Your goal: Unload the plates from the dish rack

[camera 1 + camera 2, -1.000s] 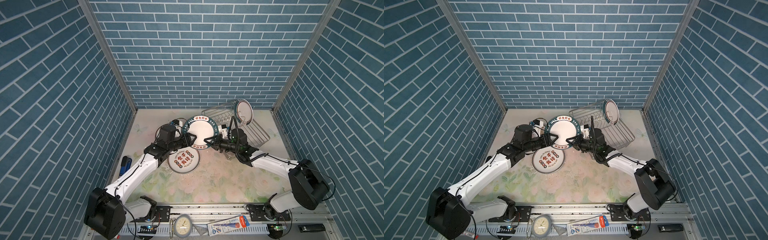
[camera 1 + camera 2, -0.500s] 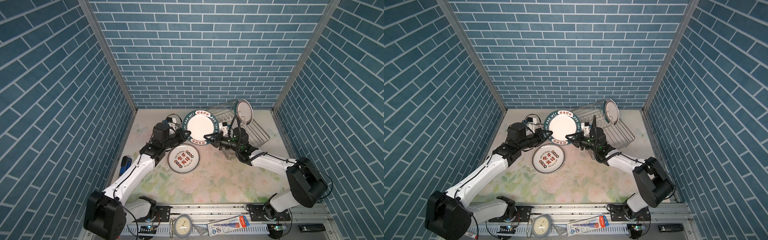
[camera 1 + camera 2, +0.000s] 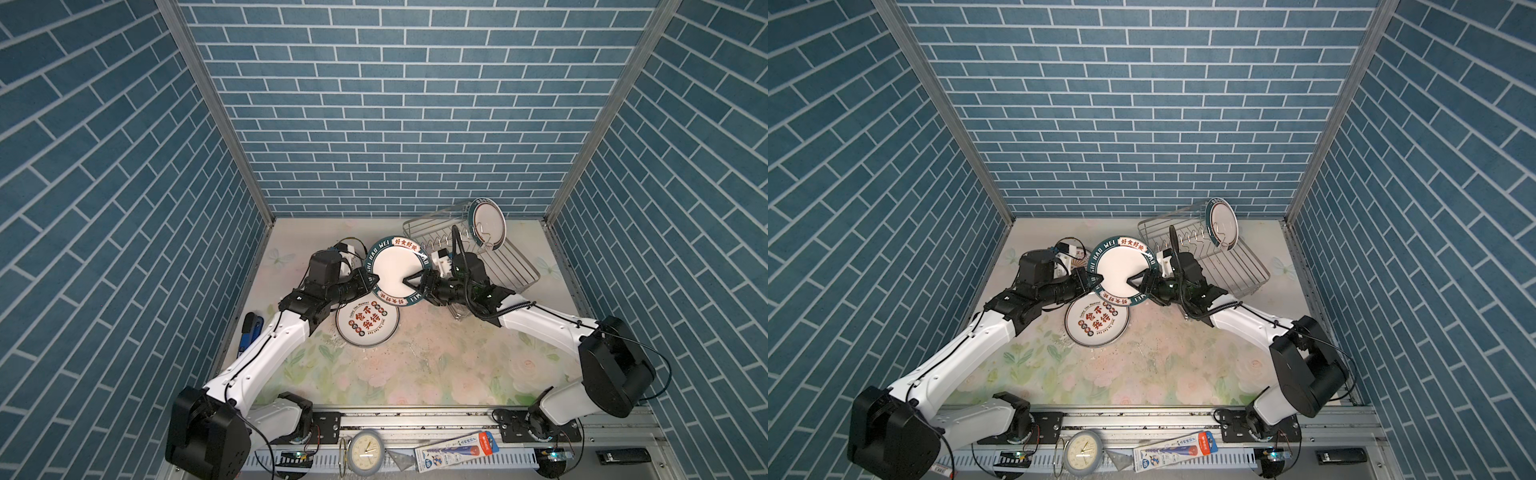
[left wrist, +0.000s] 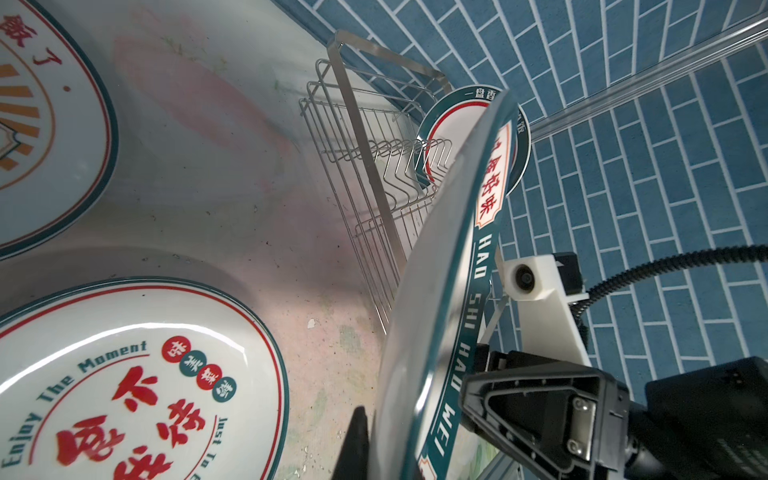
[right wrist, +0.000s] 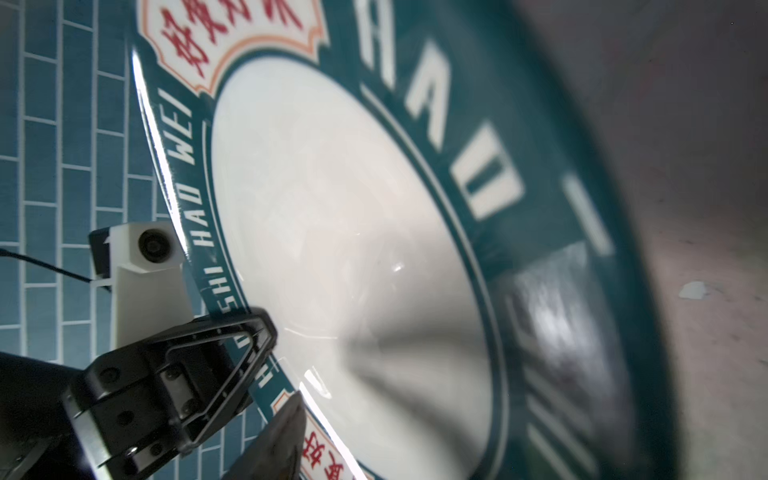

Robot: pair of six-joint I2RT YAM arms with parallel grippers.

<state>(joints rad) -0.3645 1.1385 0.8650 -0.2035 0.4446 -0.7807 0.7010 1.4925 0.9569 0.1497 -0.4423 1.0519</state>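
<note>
Your left fingers (image 3: 362, 279) are clamped on the left rim of the green-rimmed plate (image 3: 392, 266), which hangs tilted above the table (image 3: 415, 365), just beside the dish rack (image 3: 511, 266). Your right fingers (image 3: 419, 277) straddle its opposite rim; you cannot tell whether they grip it.

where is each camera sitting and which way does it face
Top views: high over the front edge, looking down and back at the floral tabletop; the left arm and right arm show whole in both.
Left wrist: on the left arm, looking along the round white plate with dark green lettered rim toward the silver wire dish rack; one of the left fingers shows.
Right wrist: on the right arm, facing the plate's face; the left fingers grip its rim.
Shared: each wrist view shows the other arm's camera.
</note>
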